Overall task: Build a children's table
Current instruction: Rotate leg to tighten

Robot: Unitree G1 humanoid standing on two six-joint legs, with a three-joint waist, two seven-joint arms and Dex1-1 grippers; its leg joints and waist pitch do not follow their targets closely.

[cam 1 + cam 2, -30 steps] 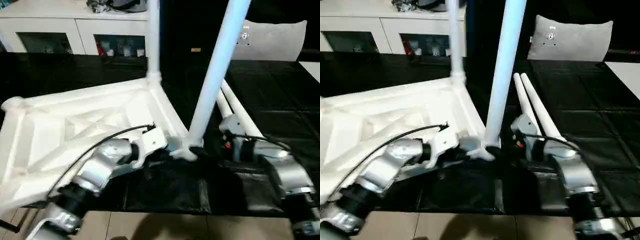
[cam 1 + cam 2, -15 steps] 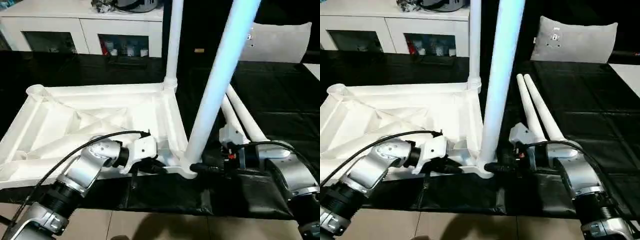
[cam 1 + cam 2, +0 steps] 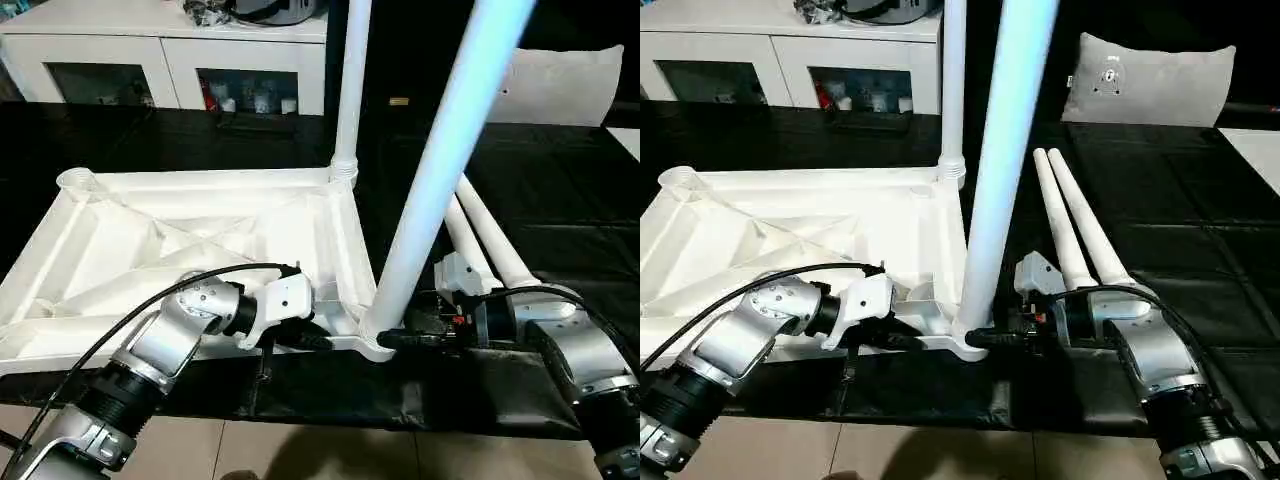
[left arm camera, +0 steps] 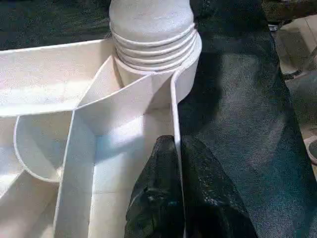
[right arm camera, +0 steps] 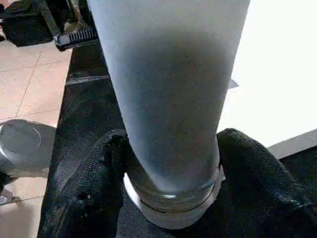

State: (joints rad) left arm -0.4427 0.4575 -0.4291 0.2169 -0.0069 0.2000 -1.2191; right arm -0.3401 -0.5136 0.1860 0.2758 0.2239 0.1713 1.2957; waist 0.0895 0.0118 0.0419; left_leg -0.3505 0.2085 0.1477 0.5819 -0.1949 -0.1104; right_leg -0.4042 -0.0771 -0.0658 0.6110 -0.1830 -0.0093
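The white table top (image 3: 180, 235) lies upside down on a black mat, ribs facing up. One leg (image 3: 350, 90) stands in the far right corner socket. A second leg (image 3: 440, 170) stands in the near right socket (image 3: 375, 345), leaning slightly right. Two loose legs (image 3: 490, 240) lie side by side on the mat to the right. My left gripper (image 3: 305, 338) is shut on the top's thin near rim (image 4: 176, 124), just left of that socket. My right gripper (image 3: 400, 340) reaches in from the right, its fingers (image 5: 94, 188) pressed against both sides of the near leg's base (image 5: 171, 163).
A white cabinet with glass doors (image 3: 160, 60) runs along the back. A grey cushion (image 3: 1145, 75) rests at the back right. The black mat (image 3: 560, 200) extends right of the loose legs. Tiled floor (image 3: 330, 450) begins at the mat's near edge.
The whole view has shifted, so the camera has moved. My right gripper's fingers have closed in around the base of the near leg. My left gripper keeps its hold on the rim.
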